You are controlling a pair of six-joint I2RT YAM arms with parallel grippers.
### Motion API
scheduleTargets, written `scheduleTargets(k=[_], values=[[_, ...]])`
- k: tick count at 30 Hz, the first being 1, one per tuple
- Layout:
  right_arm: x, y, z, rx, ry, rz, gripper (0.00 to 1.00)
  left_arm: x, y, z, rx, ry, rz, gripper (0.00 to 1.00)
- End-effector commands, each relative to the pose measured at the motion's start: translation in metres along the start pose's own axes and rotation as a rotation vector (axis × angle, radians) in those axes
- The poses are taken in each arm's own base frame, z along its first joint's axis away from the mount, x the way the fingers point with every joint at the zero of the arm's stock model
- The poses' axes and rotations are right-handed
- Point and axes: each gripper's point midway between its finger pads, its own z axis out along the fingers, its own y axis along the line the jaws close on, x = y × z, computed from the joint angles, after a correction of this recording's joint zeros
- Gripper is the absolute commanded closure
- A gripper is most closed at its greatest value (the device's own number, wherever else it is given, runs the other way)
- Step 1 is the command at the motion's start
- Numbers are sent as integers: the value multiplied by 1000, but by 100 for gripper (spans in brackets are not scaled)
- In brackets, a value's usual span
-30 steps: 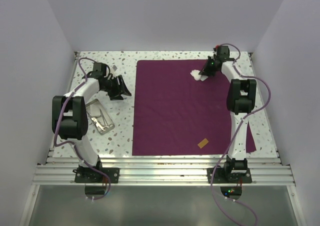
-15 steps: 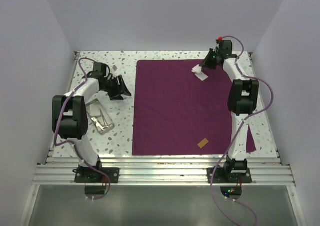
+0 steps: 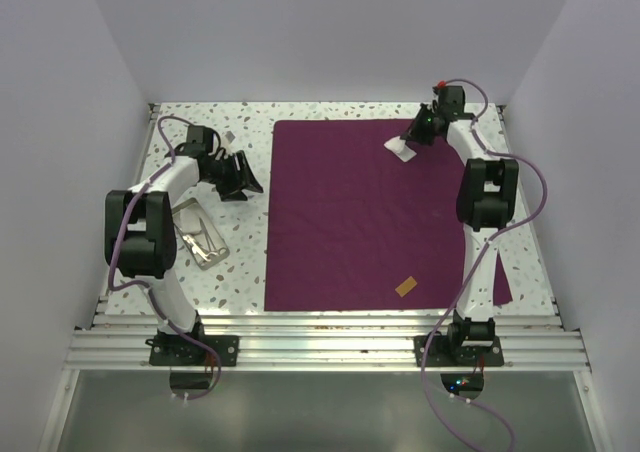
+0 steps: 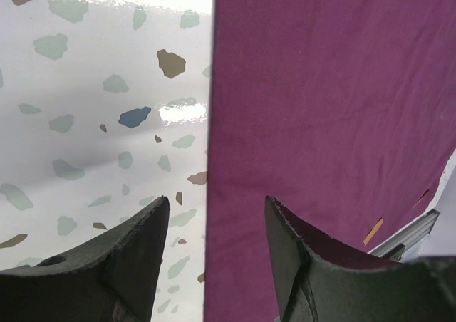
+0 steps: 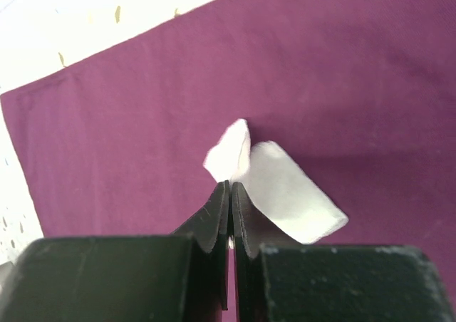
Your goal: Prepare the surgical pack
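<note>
The dark purple cloth (image 3: 375, 212) lies spread flat over the middle of the table. My right gripper (image 5: 230, 184) is shut on a white gauze square (image 5: 285, 190), which still lies partly on the cloth's far right part; from above this gauze (image 3: 399, 149) shows just left of the right gripper (image 3: 418, 134). The steel tray (image 3: 199, 235) sits left of the cloth by the left arm, with thin steel scissors and forceps (image 3: 201, 234) inside. My left gripper (image 4: 214, 208) is open and empty, hovering over the cloth's left edge (image 4: 211, 144), apart from the tray.
A small orange-brown tab (image 3: 405, 286) lies on the cloth near its front edge. A small white item (image 3: 228, 133) sits on the speckled tabletop (image 3: 240, 272) at the far left. White walls enclose the table on three sides.
The right gripper has lifted one end of the gauze off the cloth and drawn slightly back toward the far right. The left arm has not moved.
</note>
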Motion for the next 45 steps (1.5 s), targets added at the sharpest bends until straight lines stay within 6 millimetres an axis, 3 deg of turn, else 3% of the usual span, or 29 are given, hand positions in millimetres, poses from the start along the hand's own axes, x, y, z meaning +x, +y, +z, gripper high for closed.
scheduleTargets(k=[1,34,38,41,45], values=[[-26,2,-26,6,-72,-2,100,-14,-12,-2,38,-29,32,40],[-5,-29,-17,101,3,33,97,-12,-11,-4,39,-28,32,40],[-4,-29,-14,96,10,37,93,-11,-11,-3,39,-23,31,40],[-5,-29,-13,97,10,40,76,-11,-12,-3,43,-24,31,40],[-8,-31,-20,120,5,40,71,-11,-11,-3,41,-24,30,40]])
